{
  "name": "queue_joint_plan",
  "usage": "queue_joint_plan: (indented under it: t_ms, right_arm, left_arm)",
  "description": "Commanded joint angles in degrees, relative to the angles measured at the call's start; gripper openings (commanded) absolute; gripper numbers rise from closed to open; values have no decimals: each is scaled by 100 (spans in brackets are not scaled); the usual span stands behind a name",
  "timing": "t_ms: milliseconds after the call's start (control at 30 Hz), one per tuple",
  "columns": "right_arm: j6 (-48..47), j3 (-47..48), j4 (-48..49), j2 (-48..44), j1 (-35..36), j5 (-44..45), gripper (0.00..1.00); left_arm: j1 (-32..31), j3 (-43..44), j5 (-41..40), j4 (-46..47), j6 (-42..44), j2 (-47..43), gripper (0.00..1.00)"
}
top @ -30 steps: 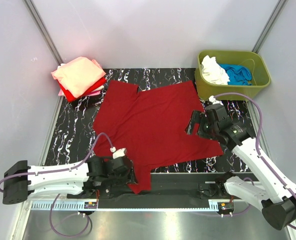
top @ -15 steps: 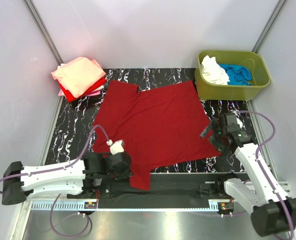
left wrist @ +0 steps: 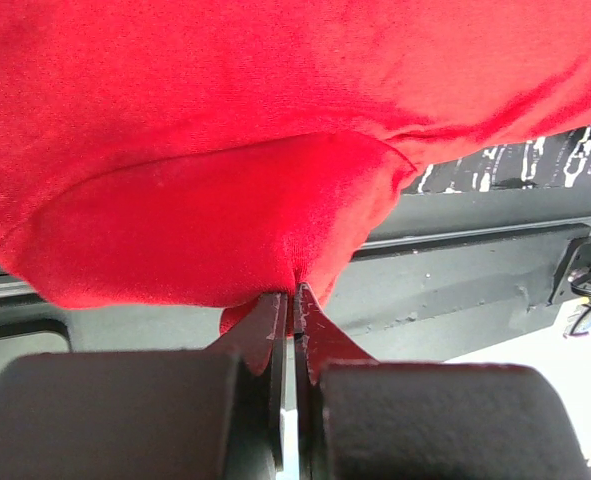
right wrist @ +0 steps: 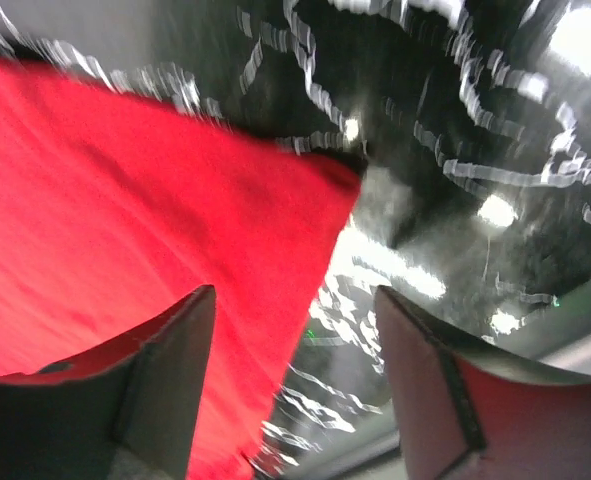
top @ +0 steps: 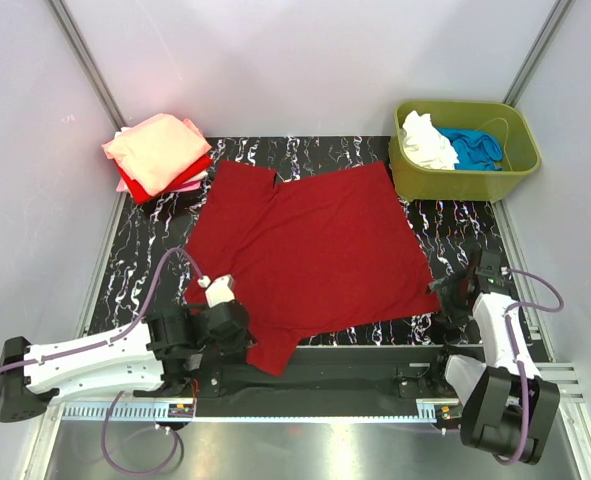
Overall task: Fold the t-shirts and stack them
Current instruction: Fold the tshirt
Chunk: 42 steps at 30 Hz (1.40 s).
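Note:
A dark red t-shirt (top: 310,250) lies spread flat on the black marbled table (top: 145,260). My left gripper (top: 237,335) is at its near-left sleeve; in the left wrist view the jaws are shut on the sleeve's hem (left wrist: 293,275), and the cloth (left wrist: 205,220) bulges above them. My right gripper (top: 453,295) hovers at the shirt's near-right corner (right wrist: 325,190), jaws apart with nothing between them; one finger is over the cloth, the other over bare table. A stack of folded t-shirts (top: 158,152), salmon-pink on top of red and pink, sits at the back left.
An olive-green tub (top: 465,150) at the back right holds a white tee (top: 427,140) and a blue tee (top: 473,148). A dark metal rail (top: 355,375) runs along the table's near edge between the arm bases. Grey walls close in the sides.
My left gripper has closed on the sleeve hem and shifted left. My right gripper has swung from the shirt's right side down to its near-right corner, its jaws narrowing.

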Motion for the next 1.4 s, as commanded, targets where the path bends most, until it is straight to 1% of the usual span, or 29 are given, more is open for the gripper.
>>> queue_joint_plan:
  t_ms: [0,67,133,233,300,367,400,500,533,600,633,733,767,900,933,967,1000,1033,1100,1167,1200,1267,1300,1333,1367]
  right_arm:
    - [75,-44,599,-82,-375,-45,70]
    - [102,-71,757,-30,-620,-54,67]
    - [67,-54,906,137,-692,-63,65]
    - [32,-54,1125,664,-701,-194,64]
    - [58,-246,1354,1042,-701,-256,63]
    - [41,-457,1706,1349,-701,-405,58]
    - [32,-510,1811,1420,-701,-466,51]
    - [-12,-467,1839,1412,-701,-502,42]
    - [-12,-450,1795,1360,-701,-467,33]
    - [-3,-458,1734,1114,-701,-484,20]
    - [5,-476,1672,922,-701,-554,11]
    - [49,-467,1357,622,-701,-782,5]
    - [23,-458,1268,386,-701,-862,0]
    - [-223,-178,426,-327,-701,-1065,0]
    - [-275,-107,15,-694,-701,-1091,0]
    - [-363,59,-207,-897,-701,-1082,0]
    - [-407,156,-627,-1091,-701,-1039,0]
    - [-442,235,-753,-1441,-692,-1064,0]
    - [-679,403,-1016,-1453,-683,-1082,0]
    - [-724,377,-1000,-1374,-683,-1091,0]
    - [-707,377,-843,-1348,-683,-1248,0]
    - [-593,411,-658,-1243,-683,-1441,0]
    - [-583,455,-422,-1173,-683,-1669,0]
    - [-557,508,-324,-1007,-683,-1741,0]
    - [-514,622,-236,-909,-683,-1767,0]
  left_arm:
    - [76,-85,-220,-1,28,-161,0]
    - [120,-121,-203,17,80,-196,0]
    - [173,-147,-159,61,142,-223,0]
    - [217,-156,-150,61,177,-249,0]
    - [261,-173,-167,61,221,-275,0]
    - [287,-191,-176,26,230,-319,0]
    - [296,-200,-176,0,221,-337,0]
    - [305,-244,-194,-88,169,-460,0]
    - [305,-261,-194,-106,160,-503,0]
    - [305,-244,-203,-220,116,-618,0]
    - [314,-192,-229,-281,98,-653,0]
    - [314,36,-281,-562,98,-741,0]
    - [314,98,-290,-694,107,-750,0]
    - [322,520,-264,-1081,212,-680,0]
    - [314,712,-212,-1143,291,-619,0]
    - [314,810,-177,-1282,344,-583,0]
    - [314,898,-141,-1353,405,-531,0]
    - [314,1090,-80,-1415,519,-417,0]
    - [314,1285,-53,-1626,642,-285,0]
    - [331,1575,-79,-1810,809,-126,1]
    - [357,1663,-80,-1837,906,-74,1]
    - [585,1856,8,-1838,1292,102,3]
    - [734,1909,87,-1829,1476,181,3]
    - [1092,2005,305,-1803,1878,356,3]
    - [1287,2032,429,-1707,2091,436,3]
